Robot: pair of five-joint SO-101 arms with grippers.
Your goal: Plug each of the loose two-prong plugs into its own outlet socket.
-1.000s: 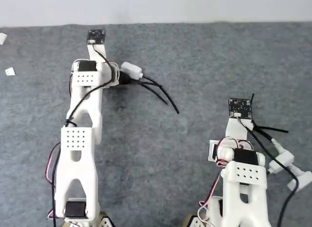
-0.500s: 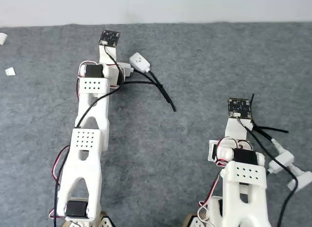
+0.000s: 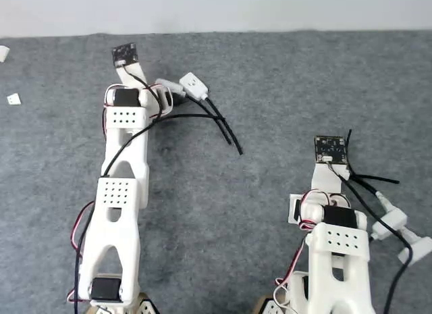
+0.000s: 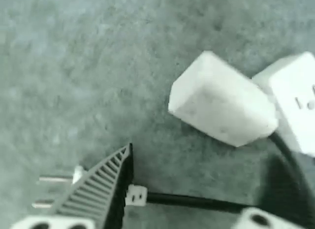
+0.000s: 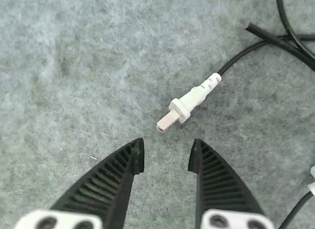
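My left gripper [image 3: 162, 102] is at the far left of the grey mat, open. Two metal prongs of a plug [image 4: 51, 189] stick out past one of its fingers [image 4: 106, 182], and the plug's black cable [image 4: 197, 202] runs between the jaws. Just beyond lie a white block [image 4: 221, 113] and a white outlet socket [image 4: 295, 103], also seen from above as the socket [image 3: 193, 86]. My right gripper [image 5: 166, 152] is open over the mat, with a white two-prong plug [image 5: 189, 103] lying a short way ahead of its fingertips, not touched.
Black cables [image 3: 223, 128] trail from the left sockets toward the mat's middle. More white socket pieces [image 3: 398, 226] and cables lie right of the right arm. A bare cable end [image 5: 248, 27] lies beyond the right plug. White scraps [image 3: 13, 98] sit at the far left edge.
The left arm has swung at the wrist and pushed the white socket up and to the right, turning it; a second white block now shows beside it. The right arm has not moved.
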